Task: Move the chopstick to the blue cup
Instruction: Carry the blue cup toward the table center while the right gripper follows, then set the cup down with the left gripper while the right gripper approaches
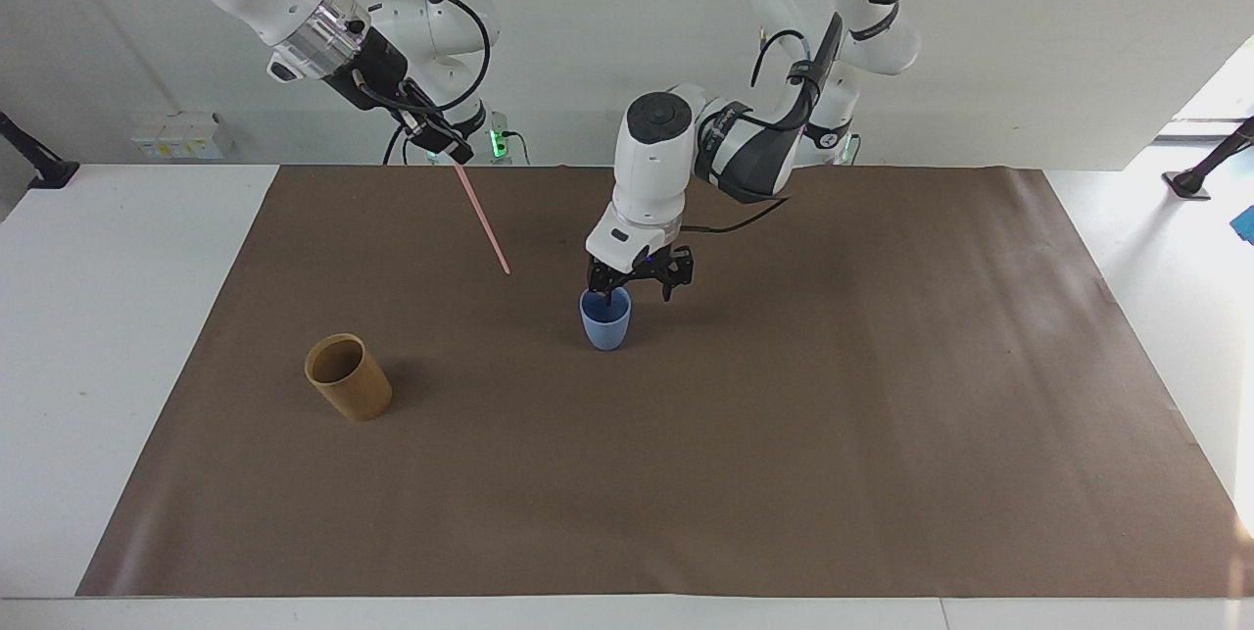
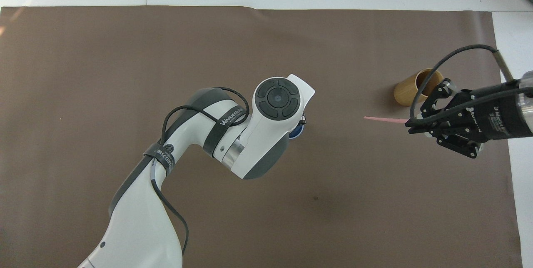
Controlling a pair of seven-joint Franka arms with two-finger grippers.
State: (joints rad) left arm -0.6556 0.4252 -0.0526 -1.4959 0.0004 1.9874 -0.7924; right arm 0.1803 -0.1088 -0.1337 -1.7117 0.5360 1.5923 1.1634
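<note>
Facing view, read across from the picture's left.

Right claw (image 1: 460,156): upper left of the frame, raised over the brown mat (image 1: 882,395) on the tabletop (image 1: 108,316). Fingertips pinched together on the top end of the chopstick (image 1: 482,218). The chopstick hangs slanted from that grip, its lower end pointing toward frame centre, in the air and clear of the mat.

Tan cup (image 1: 349,377): left of centre, lower than the chopstick in the picture, upright on the mat and well apart from both claws.

Blue cup (image 1: 605,318): centre of the frame, upright on the mat, mouth up. The chopstick is not in it; the chopstick's lower tip sits up and to the left of the cup in the picture.

Left claw (image 1: 641,289): just above the blue cup, pointing down. Fingers spread wide, one fingertip at the cup's rim, the other out to the cup's side. It grips nothing; whether the near fingertip touches the rim, cannot tell.

Overhead view: the left arm's wrist covers most of the blue cup (image 2: 296,134), only a sliver showing at frame centre. The right claw (image 2: 410,123) enters from the right edge, with the chopstick (image 2: 383,119) projecting toward centre. The tan cup (image 2: 410,89) lies just above it in the frame.
</note>
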